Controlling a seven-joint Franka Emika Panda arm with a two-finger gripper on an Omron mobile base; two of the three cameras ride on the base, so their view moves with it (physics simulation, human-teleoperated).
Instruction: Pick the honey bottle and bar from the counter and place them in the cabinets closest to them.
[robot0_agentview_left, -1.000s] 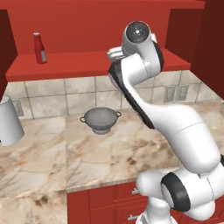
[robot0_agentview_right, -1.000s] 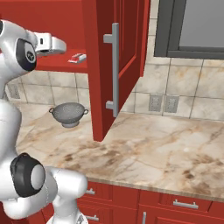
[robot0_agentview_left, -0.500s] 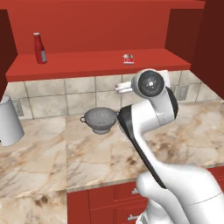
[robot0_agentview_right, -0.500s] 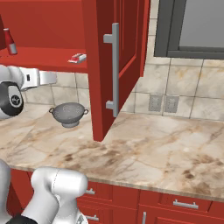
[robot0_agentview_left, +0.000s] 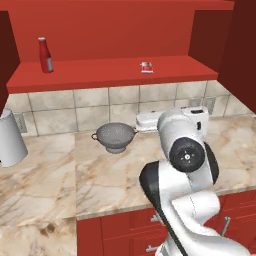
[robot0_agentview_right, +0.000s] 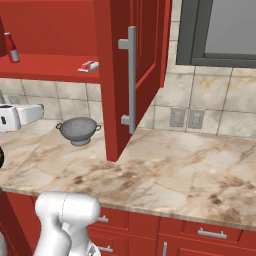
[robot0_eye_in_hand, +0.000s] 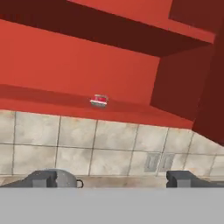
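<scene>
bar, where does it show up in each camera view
Left base view: the bar lies on the cabinets' red shelf, right of centre, near the top.
Right base view: upper left, on the shelf beside the open door.
Hand view: centre, slightly left, on the shelf above the tiles.
Shared landmark: that shelf.

The bar (robot0_agentview_left: 146, 67), a small white packet with red markings, lies flat on the red cabinets' (robot0_agentview_left: 100, 75) shelf, upper centre-right of frame.

The bar (robot0_eye_in_hand: 99, 100) sits flat on the cabinet (robot0_eye_in_hand: 65, 65) shelf, up above and well away from the fingertips (robot0_eye_in_hand: 43, 178), a bit left of centre between them. Tiled wall (robot0_eye_in_hand: 109, 153) runs below the shelf, and the jaws are spread wide with nothing in them.
</scene>
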